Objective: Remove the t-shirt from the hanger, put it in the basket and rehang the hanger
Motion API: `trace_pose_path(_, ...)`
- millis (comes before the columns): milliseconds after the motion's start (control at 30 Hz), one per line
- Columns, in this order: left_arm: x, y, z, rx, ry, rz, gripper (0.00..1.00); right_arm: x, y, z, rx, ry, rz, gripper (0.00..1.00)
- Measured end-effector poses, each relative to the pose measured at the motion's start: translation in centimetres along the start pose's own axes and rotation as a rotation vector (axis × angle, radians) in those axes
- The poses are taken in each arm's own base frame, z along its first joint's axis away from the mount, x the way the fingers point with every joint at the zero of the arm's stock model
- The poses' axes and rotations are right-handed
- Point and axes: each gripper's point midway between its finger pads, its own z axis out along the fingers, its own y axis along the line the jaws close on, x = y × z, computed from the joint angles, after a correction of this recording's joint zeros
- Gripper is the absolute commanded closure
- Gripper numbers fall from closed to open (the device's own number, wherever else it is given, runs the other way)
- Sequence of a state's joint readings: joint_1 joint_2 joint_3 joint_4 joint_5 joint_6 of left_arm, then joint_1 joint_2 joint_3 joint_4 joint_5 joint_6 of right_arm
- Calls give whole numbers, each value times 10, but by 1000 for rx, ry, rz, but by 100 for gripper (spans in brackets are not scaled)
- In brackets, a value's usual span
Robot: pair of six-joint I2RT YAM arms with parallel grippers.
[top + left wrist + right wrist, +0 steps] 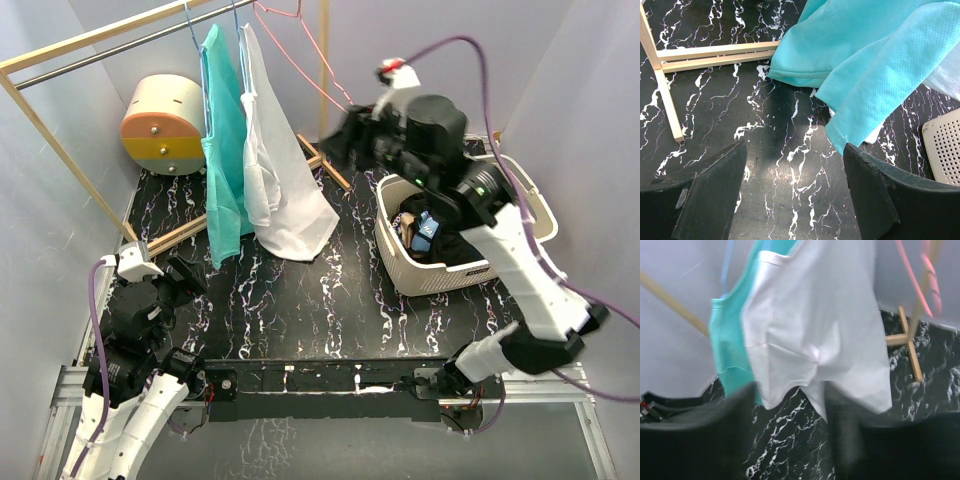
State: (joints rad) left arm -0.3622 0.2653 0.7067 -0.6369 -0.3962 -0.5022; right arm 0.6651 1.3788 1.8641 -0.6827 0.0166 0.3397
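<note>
White t-shirt at eleven o'clock, on blue hanger under rail, touching teal t-shirt. Right gripper at one o'clock, blurred, facing it, jaws apart, empty. Left gripper at eight o'clock, spread wide, gripping nothing.

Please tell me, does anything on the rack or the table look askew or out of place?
The pink hanger is empty and hangs tilted, its lower part slanting toward the right. The white t-shirt also hangs slanted, its hem splayed rightward, away from the teal t-shirt. Nothing looks spilled or damaged.
</note>
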Motion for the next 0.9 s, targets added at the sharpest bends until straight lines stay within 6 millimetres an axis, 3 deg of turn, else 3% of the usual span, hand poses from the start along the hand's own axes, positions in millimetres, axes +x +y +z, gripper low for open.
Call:
trace_pose_path(67,0,0,0,0,0,0,24,-13,35,16,-75,0,-30,17)
trace_pose_path(133,0,0,0,0,0,0,24,-27,54,37,-112,-21,-56,16)
trace_pose_path(233,0,0,0,0,0,0,24,-34,59,69,-108,-35,-70,16)
trace_pose_path(400,0,0,0,0,0,0,24,-16,57,105,-94,-15,-86,20)
trace_pose_path(533,0,0,0,0,0,0,24,-8,68,126,-108,-27,-94,22)
trace_pose_path(667,0,0,0,0,0,0,25,0,78,140,-117,-36,-106,23)
trace_pose_path(900,0,0,0,0,0,0,25,-8,89,150,-119,-100,-119,29)
